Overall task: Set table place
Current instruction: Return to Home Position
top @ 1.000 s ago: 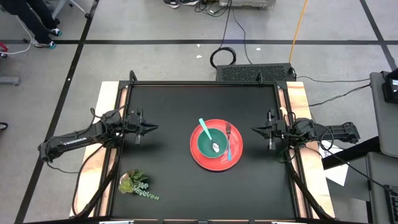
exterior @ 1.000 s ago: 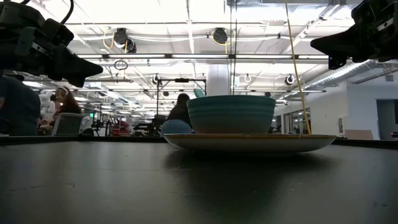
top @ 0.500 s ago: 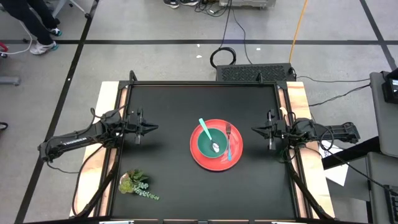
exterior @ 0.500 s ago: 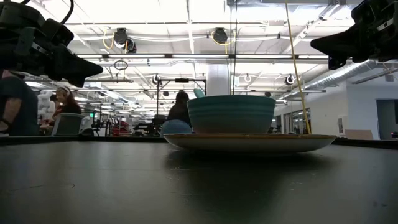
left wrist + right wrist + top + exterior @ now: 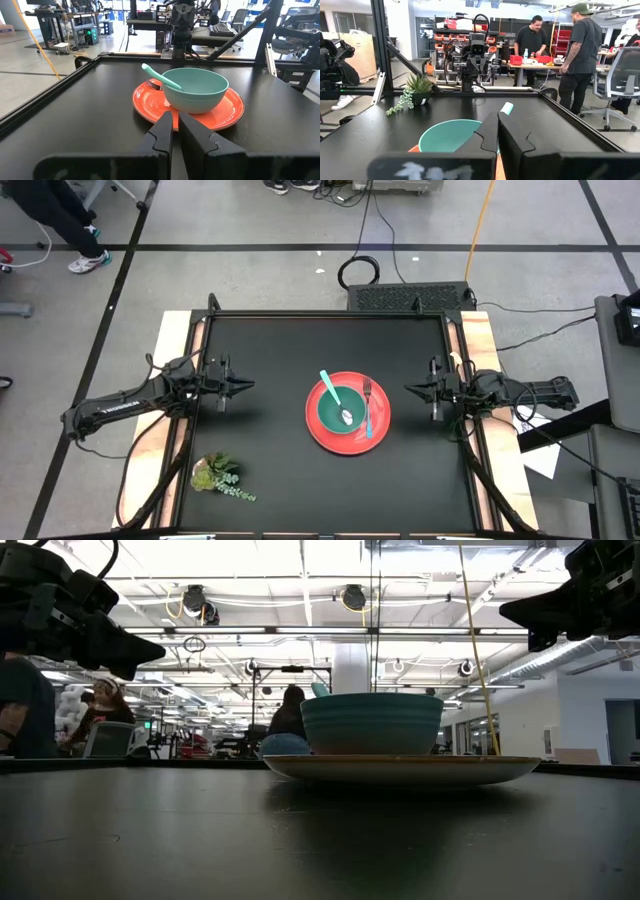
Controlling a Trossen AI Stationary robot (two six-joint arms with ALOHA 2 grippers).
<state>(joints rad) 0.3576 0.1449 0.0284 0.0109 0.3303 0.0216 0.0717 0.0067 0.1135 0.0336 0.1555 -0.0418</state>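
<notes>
We see nothing shift on the bench point(image 5: 270, 350) over the last second. Between the left claw point(image 5: 245, 387) and the right claw point(image 5: 410, 389), both narrow and empty, sits the plate point(image 5: 320, 435). It carries the bowl point(image 5: 332, 418), with the fork point(image 5: 369, 408) toward the right claw and the spoon point(image 5: 331, 392) inside. We judge the setting done.

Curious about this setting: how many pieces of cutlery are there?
2: a teal-handled spoon in the teal-green bowl, a blue-handled fork on the round red plate beside it.
</notes>
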